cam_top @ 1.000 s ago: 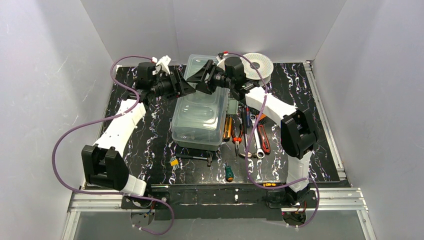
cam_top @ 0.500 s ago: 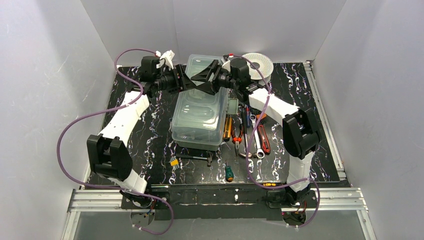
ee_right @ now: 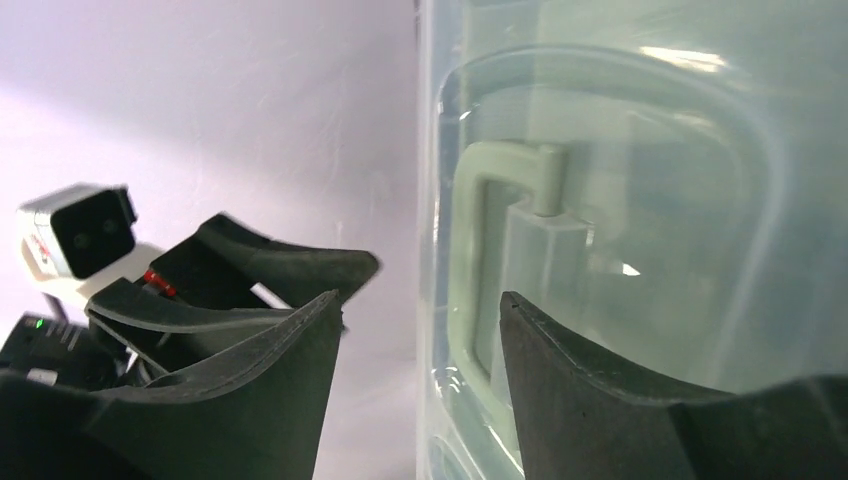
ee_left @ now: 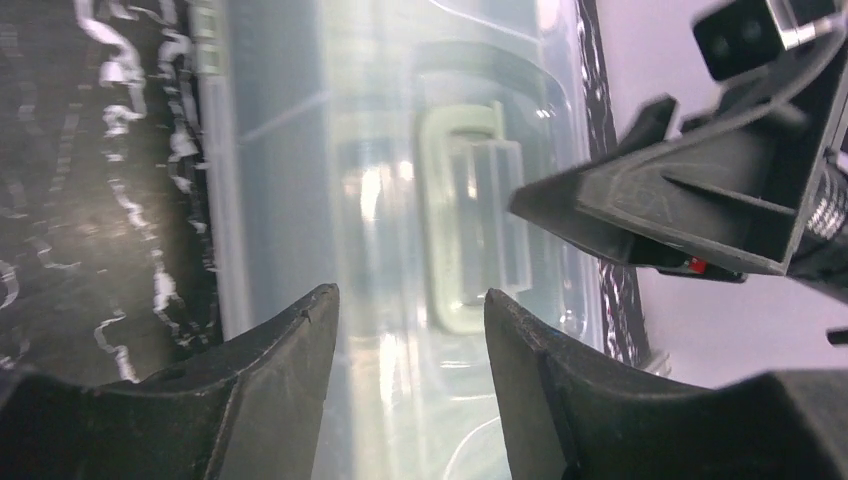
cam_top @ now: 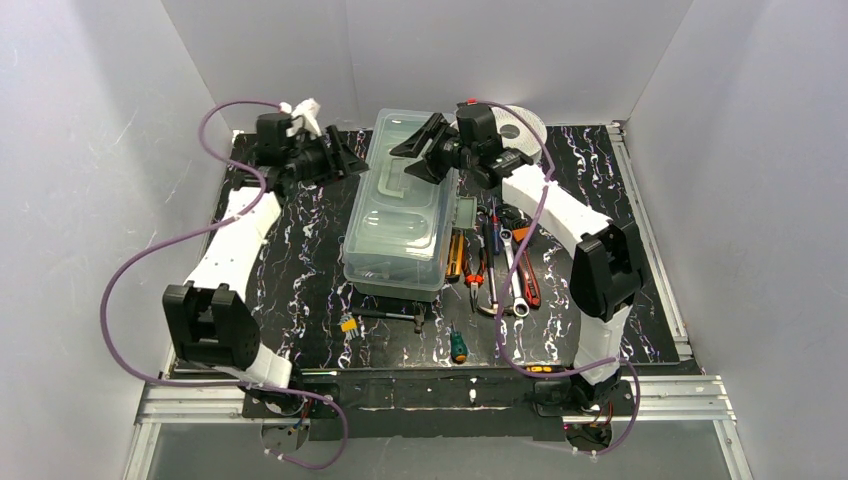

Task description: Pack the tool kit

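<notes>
The tool kit box [cam_top: 398,215] stands mid-table with its clear lid down over the pale green base. The lid's pale green handle shows in the left wrist view [ee_left: 468,225] and in the right wrist view [ee_right: 505,240]. My left gripper [cam_top: 352,158] is open and empty, just left of the box's far end; its jaws [ee_left: 408,300] frame the lid. My right gripper [cam_top: 418,154] is open and empty above the lid's far end; in its wrist view [ee_right: 420,298] the box's edge lies between the jaws. Loose hand tools [cam_top: 495,262] lie right of the box.
A small hammer [cam_top: 395,315], a green-handled screwdriver [cam_top: 458,344] and a small yellow piece [cam_top: 348,324] lie in front of the box. A round white wire spool [cam_top: 524,122] sits at the back right behind my right arm. White walls enclose the table.
The left gripper has drawn back from over the far end of the lid: it moved left, off the box, and the right one moved back toward the wall. The box has not moved.
</notes>
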Tool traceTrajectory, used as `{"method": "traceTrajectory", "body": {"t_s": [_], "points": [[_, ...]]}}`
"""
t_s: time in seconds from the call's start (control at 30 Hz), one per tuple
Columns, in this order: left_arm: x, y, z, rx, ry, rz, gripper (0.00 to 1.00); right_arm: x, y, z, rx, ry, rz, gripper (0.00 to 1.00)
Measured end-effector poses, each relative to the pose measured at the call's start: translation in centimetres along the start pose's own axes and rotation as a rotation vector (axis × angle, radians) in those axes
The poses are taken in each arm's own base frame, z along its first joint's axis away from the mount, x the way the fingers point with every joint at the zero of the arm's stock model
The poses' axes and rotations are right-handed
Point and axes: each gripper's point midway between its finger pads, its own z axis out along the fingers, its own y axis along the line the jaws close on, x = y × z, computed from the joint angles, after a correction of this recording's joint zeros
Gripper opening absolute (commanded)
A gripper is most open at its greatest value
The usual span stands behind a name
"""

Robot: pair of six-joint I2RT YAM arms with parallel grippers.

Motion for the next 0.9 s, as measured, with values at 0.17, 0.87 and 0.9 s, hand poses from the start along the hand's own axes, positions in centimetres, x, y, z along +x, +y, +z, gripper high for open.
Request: {"method": "traceTrajectory", "body": {"t_s": [0.17, 0.87, 0.9], "points": [[-2.2, 3.9, -3.5, -0.049, -0.106, -0.111, 0.56, -0.5, -0.5, -0.6, 0.153, -0.070, -0.043, 0.68], [0.3, 6.7, -1.2, 0.018, 0.026, -0.311, 0.56, 2.8, 0.7, 4.1, 0.247, -0.024, -0.245, 0.68], [0.0, 6.3, -1.4, 0.025, 0.026, -0.301, 0.56, 2.9, 0.8, 4.4, 0.217, -0.009, -0.244, 0.69]]}}
